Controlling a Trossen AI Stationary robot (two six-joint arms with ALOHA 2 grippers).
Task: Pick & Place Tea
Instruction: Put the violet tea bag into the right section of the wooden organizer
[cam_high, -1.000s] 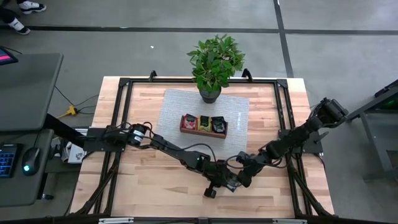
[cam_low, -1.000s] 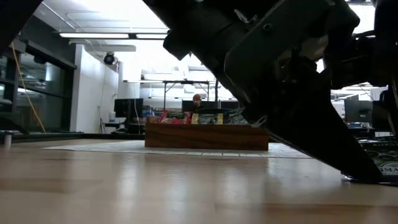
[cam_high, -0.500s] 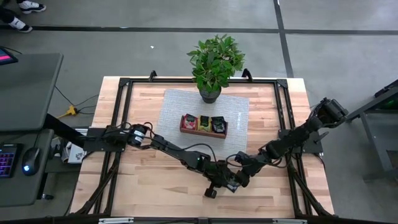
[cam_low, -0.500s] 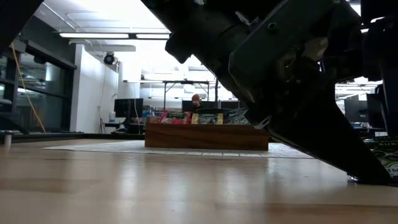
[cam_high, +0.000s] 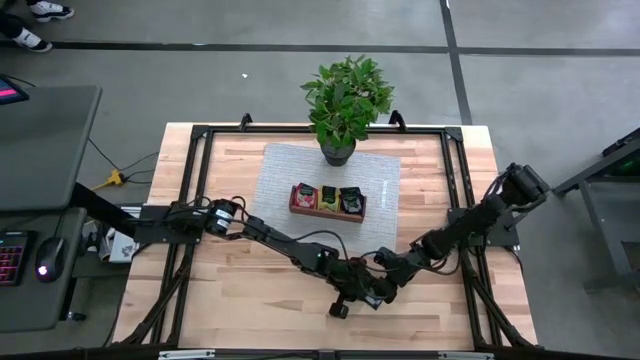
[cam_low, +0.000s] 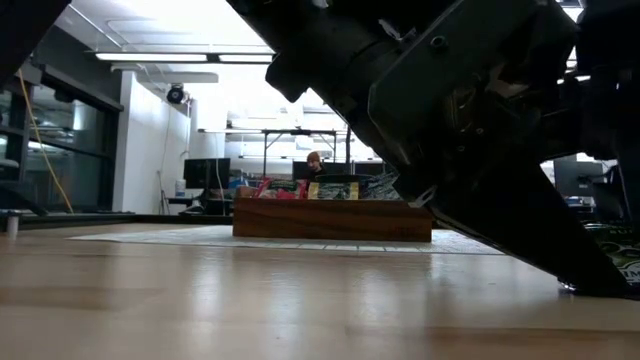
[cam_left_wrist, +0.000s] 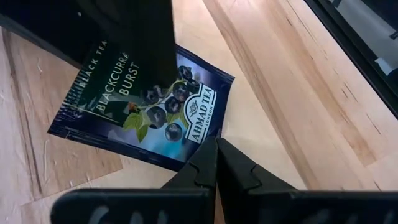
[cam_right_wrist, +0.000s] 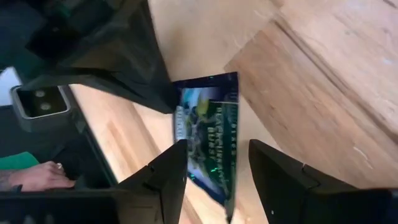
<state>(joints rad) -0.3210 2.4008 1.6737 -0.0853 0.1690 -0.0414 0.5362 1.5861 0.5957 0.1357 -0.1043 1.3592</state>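
Note:
A dark blue-black tea sachet (cam_left_wrist: 143, 106) printed with berries sits over the near part of the table, between the two grippers. My left gripper (cam_left_wrist: 216, 146) reaches in from the table's left and is shut at the sachet's edge. My right gripper (cam_right_wrist: 217, 149) comes from the right and is open, with one finger on each side of the sachet (cam_right_wrist: 214, 143). In the left wrist view one of its dark fingers (cam_left_wrist: 140, 43) covers part of the sachet; whether it touches I cannot tell. In the high view the two grippers meet (cam_high: 375, 290). More sachets stand in the wooden tray (cam_high: 328, 211). My left gripper has its two shut fingertips on the sachet's edge near a corner (cam_left_wrist: 200, 151), pinching it. In the low view its fingers slant down toward the table, and the sachet (cam_low: 620, 258) sits close to the tabletop. Whether the sachet is lifted clear I cannot tell.
The tray rests on a grey mat (cam_high: 280, 170) at the middle of the table, with a potted plant (cam_high: 345, 95) behind it at the far edge. A black frame (cam_high: 195, 200) runs around the tabletop. Bare wood lies to the left of the grippers.
My right gripper has moved a little toward the table's left, closer to my left gripper and the sachet.

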